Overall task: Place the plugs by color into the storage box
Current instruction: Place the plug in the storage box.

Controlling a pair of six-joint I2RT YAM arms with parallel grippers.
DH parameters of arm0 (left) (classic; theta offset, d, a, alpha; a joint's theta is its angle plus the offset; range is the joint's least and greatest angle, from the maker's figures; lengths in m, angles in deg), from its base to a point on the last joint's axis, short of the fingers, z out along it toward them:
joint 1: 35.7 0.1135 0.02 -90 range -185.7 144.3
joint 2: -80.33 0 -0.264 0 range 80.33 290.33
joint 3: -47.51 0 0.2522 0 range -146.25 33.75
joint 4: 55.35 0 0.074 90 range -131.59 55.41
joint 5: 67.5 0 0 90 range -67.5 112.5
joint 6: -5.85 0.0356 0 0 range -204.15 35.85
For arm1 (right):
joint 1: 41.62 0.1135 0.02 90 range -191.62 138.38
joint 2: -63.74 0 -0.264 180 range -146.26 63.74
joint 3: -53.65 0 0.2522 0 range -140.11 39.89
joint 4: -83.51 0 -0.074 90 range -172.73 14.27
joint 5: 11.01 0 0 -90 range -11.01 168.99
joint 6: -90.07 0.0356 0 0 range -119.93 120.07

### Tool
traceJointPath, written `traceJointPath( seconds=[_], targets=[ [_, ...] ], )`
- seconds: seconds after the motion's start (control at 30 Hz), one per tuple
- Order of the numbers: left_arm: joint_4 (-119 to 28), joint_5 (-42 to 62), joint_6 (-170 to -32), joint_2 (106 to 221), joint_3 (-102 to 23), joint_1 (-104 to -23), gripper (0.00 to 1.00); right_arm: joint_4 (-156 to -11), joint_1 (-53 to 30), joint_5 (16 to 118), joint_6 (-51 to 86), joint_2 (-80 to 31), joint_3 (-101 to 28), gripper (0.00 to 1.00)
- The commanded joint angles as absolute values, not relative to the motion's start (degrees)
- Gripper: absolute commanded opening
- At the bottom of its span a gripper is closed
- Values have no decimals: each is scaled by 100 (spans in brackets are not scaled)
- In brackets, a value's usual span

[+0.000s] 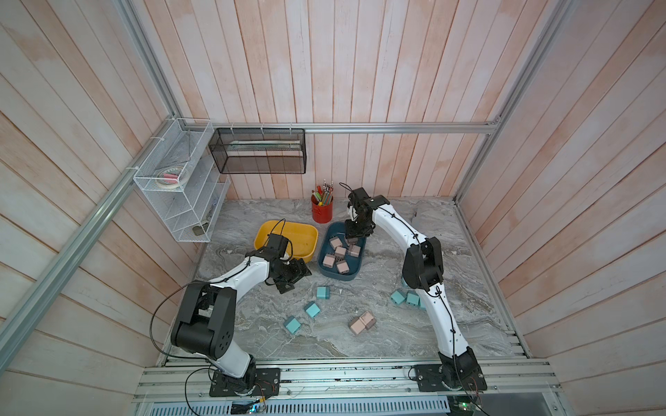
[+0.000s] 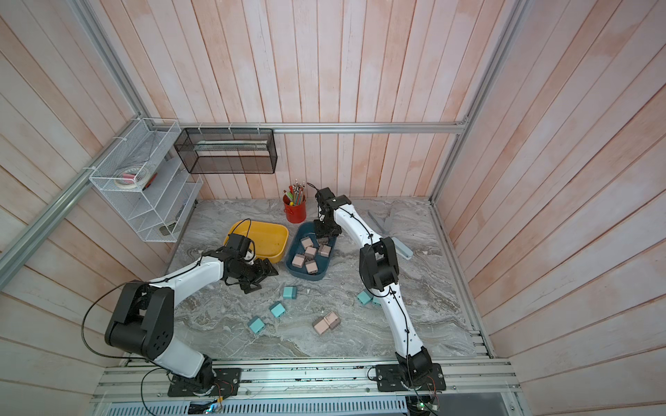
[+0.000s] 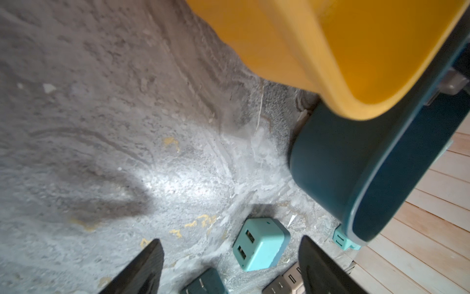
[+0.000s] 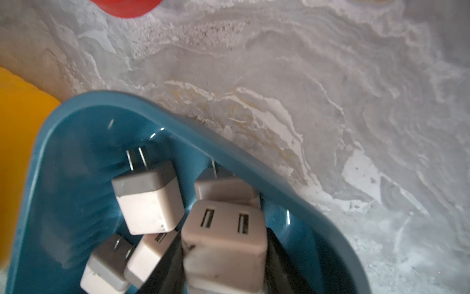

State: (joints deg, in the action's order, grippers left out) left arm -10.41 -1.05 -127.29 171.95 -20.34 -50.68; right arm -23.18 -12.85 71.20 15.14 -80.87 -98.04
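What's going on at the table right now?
The right gripper holds a pink plug just over the blue bin, where five pink plugs already lie. The left gripper is open and empty, low beside the yellow bin, which shows no plugs. Several teal plugs and a pink pair lie loose on the table.

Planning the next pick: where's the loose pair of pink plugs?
In both top views the pair of pink plugs lies front-middle on the table, right of a teal plug.
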Motion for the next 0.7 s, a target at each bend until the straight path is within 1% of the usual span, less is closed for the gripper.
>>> traceJointPath(
  seconds=[0.0,0.1,0.2,0.27,0.33,0.4,0.5,0.6,0.67],
  targets=[
    [-951,-106,-12748,17315,-2240,-5038,85,-2465,-1294,7163,1365,-8335,-9768,38],
    [-927,-109,-12737,17353,-2292,-5037,85,-2490,-1291,7186,1326,-8416,-9790,42],
    [-887,-100,-12731,17350,-2334,-5038,85,-2474,-1288,7246,1291,-8347,-9819,52],
    [-868,-103,-12739,17335,-2358,-5038,85,-2477,-1288,7317,1290,-8193,-9822,62],
    [-872,-99,-12756,17338,-2369,-5040,85,-2428,-1288,7373,1299,-7987,-9856,69],
    [-872,-112,-12764,17348,-2422,-5037,85,-2308,-1286,7378,1287,-7741,-9919,73],
    [-889,-109,-12781,17378,-2485,-5043,85,-1906,-1194,7534,1177,-7245,-10024,76],
    [-941,-124,-12809,17409,-2529,-5046,85,-2094,-1076,7497,1124,-6420,-9067,76],
    [-981,-147,-12840,17449,-2546,-5053,85,-2608,-991,7383,1151,-5625,-7922,77]
  ],
)
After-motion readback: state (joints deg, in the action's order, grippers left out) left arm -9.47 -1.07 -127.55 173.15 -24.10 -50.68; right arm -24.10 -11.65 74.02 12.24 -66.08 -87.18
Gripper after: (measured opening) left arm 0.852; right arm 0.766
